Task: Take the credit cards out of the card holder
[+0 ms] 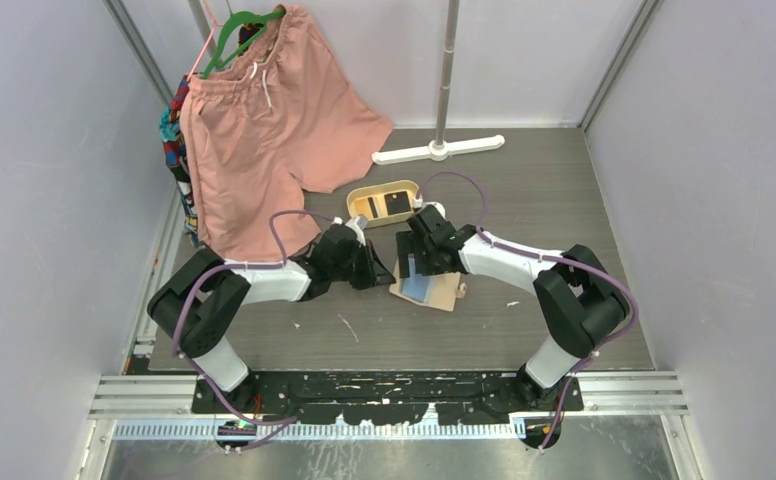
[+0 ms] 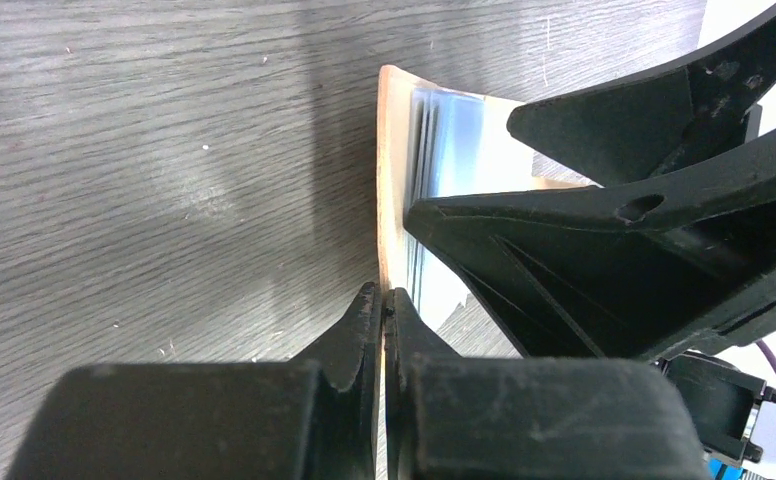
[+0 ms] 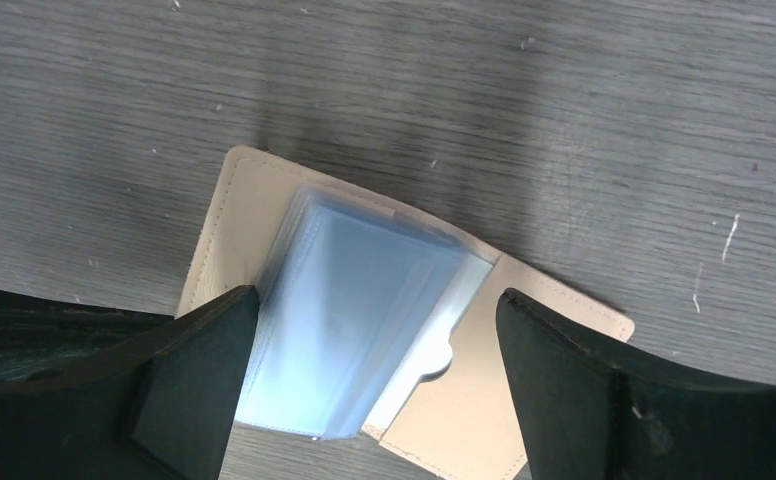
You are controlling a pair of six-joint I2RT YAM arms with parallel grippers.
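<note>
The beige card holder (image 1: 442, 292) lies open on the table, its stack of pale blue sleeves (image 3: 354, 320) fanned upward. My left gripper (image 2: 382, 300) is shut on the edge of the card holder's left flap (image 2: 394, 170), which stands on edge. My right gripper (image 3: 376, 295) is open and empty, with one finger on each side of the blue sleeves, just above the beige flap (image 3: 554, 320). I cannot tell any card apart inside the sleeves. A black card (image 1: 397, 203) and an orange-tinted card (image 1: 368, 207) lie in the oval tan tray (image 1: 384, 186) behind the grippers.
Pink shorts (image 1: 264, 130) hang from a green hanger (image 1: 244, 25) at the back left, reaching the table. A white stand base (image 1: 439, 150) with a pole sits at the back centre. Walls close in both sides.
</note>
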